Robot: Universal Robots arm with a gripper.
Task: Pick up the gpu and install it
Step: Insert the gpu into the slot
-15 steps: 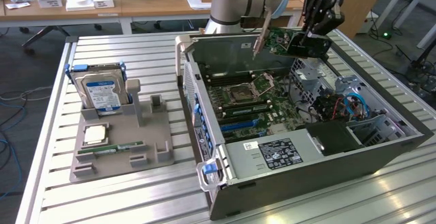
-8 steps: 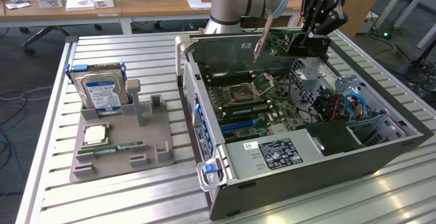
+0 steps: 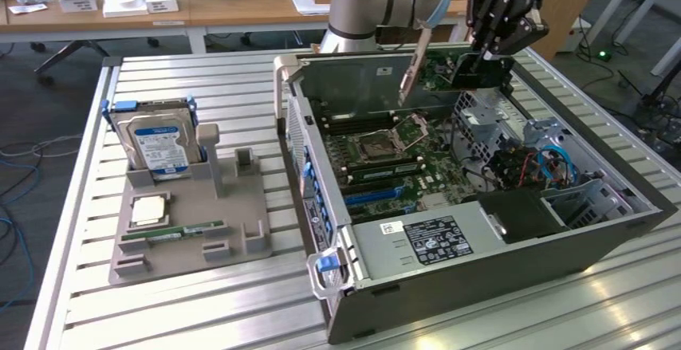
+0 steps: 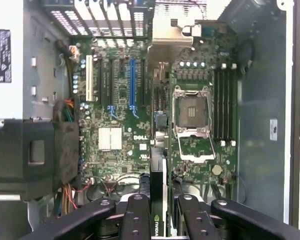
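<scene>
The gripper (image 3: pixel 486 50) (image 4: pixel 160 212) hangs over the open case (image 3: pixel 479 254), clenched on the gpu (image 3: pixel 460 69) (image 4: pixel 158 170). The card is held on edge, clear of the motherboard (image 3: pixel 399 159) (image 4: pixel 120 117), its silver bracket toward the exterior view's left. In the wrist view it sits between the fingers (image 4: pixel 136 215) (edge-on, above the board between the slots and the CPU socket). A hard drive (image 3: pixel 159 139) stands in a grey holder (image 3: pixel 239 226) on the table (image 3: pixel 191 310), well apart.
</scene>
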